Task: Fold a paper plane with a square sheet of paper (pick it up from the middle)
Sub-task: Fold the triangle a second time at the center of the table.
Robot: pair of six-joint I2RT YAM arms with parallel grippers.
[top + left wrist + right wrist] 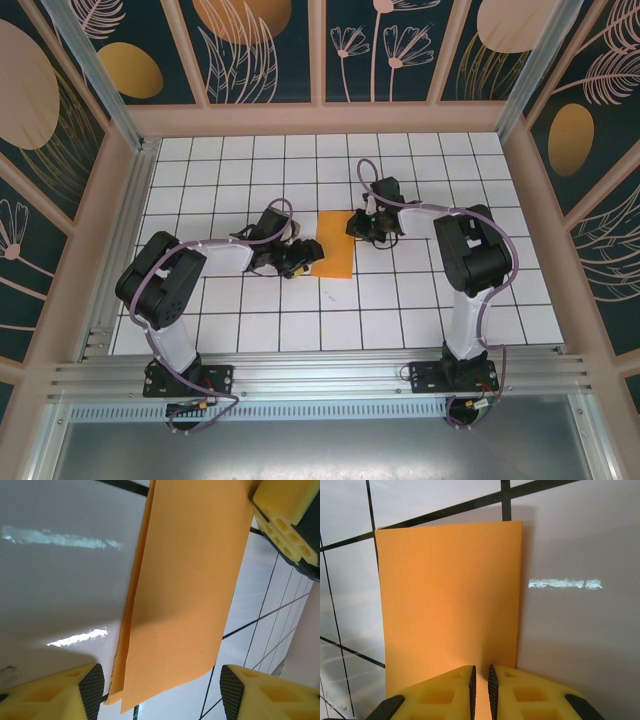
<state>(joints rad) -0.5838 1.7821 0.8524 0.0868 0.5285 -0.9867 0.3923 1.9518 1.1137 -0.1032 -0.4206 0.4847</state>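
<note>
Square sheet of paper [336, 247], folded double, on the desk [250, 322]; left claw [303, 257] open at 9 o'clock, right claw [360, 226] nearly closed at 2 o'clock

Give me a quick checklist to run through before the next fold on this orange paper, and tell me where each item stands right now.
1. Orange sheet of paper folded in half, two layers showing: ok.
2. Layer edges flush: not ok; in the left wrist view the under layer peeks out along one long side.
3. Right gripper nearly shut at the sheet's right edge: ok.
4. Left gripper open, one finger on either side of the sheet: ok.
5. Crease pressed fully flat: cannot tell.
</note>
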